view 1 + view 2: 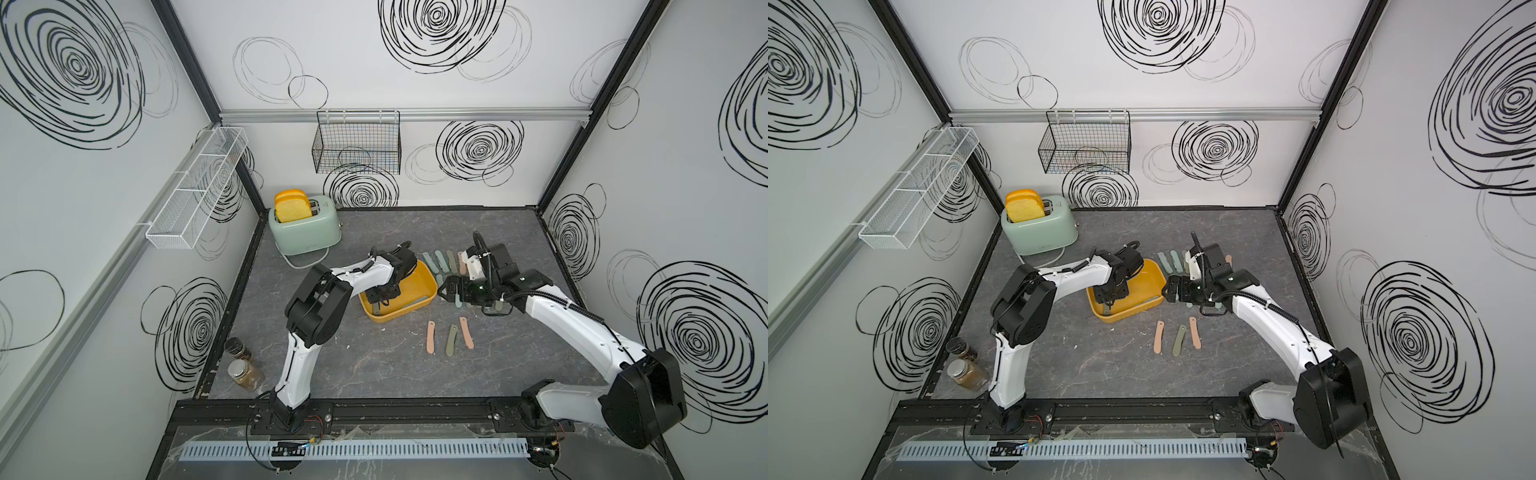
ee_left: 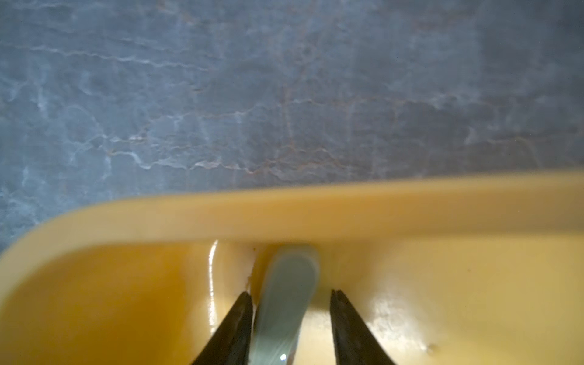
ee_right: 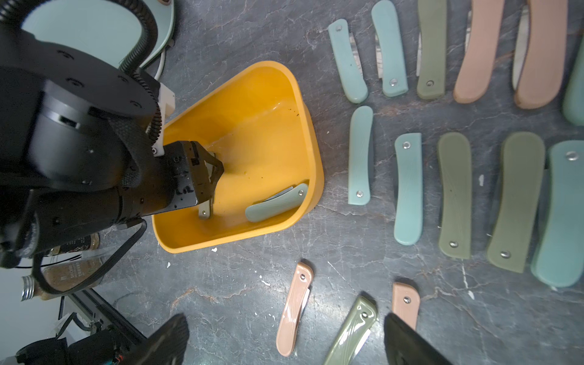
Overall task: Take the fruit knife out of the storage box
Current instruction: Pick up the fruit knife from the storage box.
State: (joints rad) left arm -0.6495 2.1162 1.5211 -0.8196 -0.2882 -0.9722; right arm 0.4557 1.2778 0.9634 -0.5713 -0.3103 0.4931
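The left tool [image 2: 290,292] has its jaws apart, one on each side of the folded pale-green fruit knife [image 2: 284,303] lying inside the yellow storage box [image 2: 316,208] by its wall; it looks light, stiff and slippery, so pinch across the handle's middle.

Table [image 1: 374,374]: storage box [image 1: 419,282] at centre.
In box: fruit knife [image 2: 286,316] between fingers of left gripper [image 2: 291,292]; second fruit knife [image 3: 276,202] along wall.
Right of box: knife rows [image 3: 407,189].
Before box, rightward: three knives [image 1: 451,340] side by side.
Back left corner: toaster [image 1: 307,232], bread [image 1: 291,208] in slot.
Front left edge: jars [image 1: 245,376], two.
Back wall: wire basket [image 1: 357,143] hung on rail [image 1: 457,113].
Left wall: mesh basket [image 1: 199,187].
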